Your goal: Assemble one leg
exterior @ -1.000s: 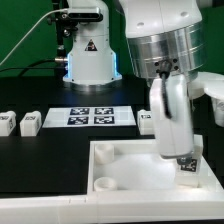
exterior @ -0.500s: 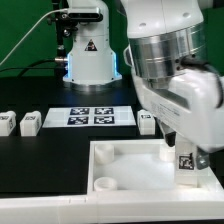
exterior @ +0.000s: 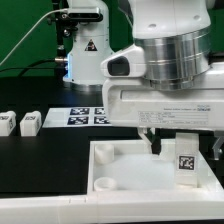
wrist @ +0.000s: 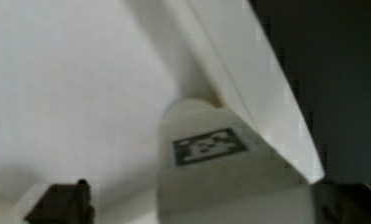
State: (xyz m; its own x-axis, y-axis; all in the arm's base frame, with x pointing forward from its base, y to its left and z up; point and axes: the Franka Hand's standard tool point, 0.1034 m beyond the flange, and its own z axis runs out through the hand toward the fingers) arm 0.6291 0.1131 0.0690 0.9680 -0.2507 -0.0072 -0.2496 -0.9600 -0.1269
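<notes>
The leg is a small white post with a square tag. It stands upright in the tray-like white piece, at its corner on the exterior view's right. My gripper hangs over it, the hand turned broadside, one dark finger beside the leg with a gap. In the wrist view the leg lies between the two dark fingertips, which stand well apart; the gripper looks open around it. The leg's foot is hidden.
Two more white legs lie on the black table at the exterior view's left. The marker board lies behind the tray. A white robot base with cables stands at the back.
The hand has turned about its vertical axis, from edge-on to broadside, over the leg. The leg stays at the same corner of the tray.
</notes>
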